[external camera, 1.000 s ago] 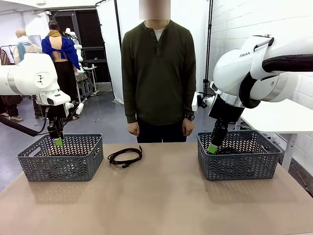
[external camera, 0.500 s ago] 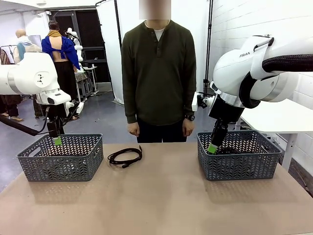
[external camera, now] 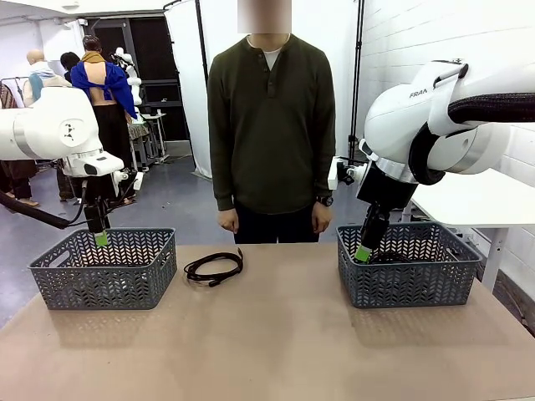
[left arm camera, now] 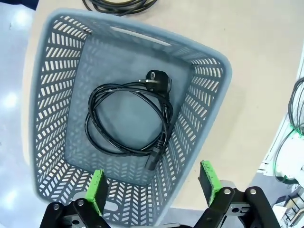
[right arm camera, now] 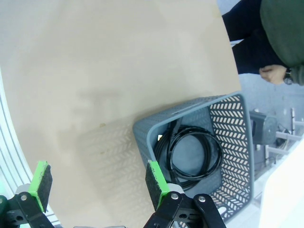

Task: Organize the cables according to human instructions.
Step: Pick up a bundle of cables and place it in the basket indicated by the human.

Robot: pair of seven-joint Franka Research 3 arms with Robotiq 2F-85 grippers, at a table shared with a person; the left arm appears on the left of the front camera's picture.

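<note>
- The left gripper (external camera: 100,238) hangs over the left grey basket (external camera: 50,269), toward its near side, its fingers spread apart and holding nothing.
- Straight beneath that gripper (left arm camera: 154,187), one coiled black cable (left arm camera: 127,121) lies flat on the floor of the basket (left arm camera: 50,76), its plug (left arm camera: 156,81) at the end of the coil farthest from the fingers.
- To the right of the left gripper, a second coiled cable (external camera: 214,267) lies on the bare desk (external camera: 276,351), just beside the left basket and well apart from the right one.
- Beyond the desk's far edge, the person (external camera: 271,125) in the dark olive shirt stands between the two grippers, arms down, hands (external camera: 227,220) near the desk edge.
- The right gripper (external camera: 363,253) is at the near left corner of the right grey basket (external camera: 401,284), fingers wide apart and empty.
- Ahead of that gripper (right arm camera: 97,183), coiled black cable (right arm camera: 192,154) lies inside the basket (right arm camera: 235,142); how many coils are there cannot be told.
</note>
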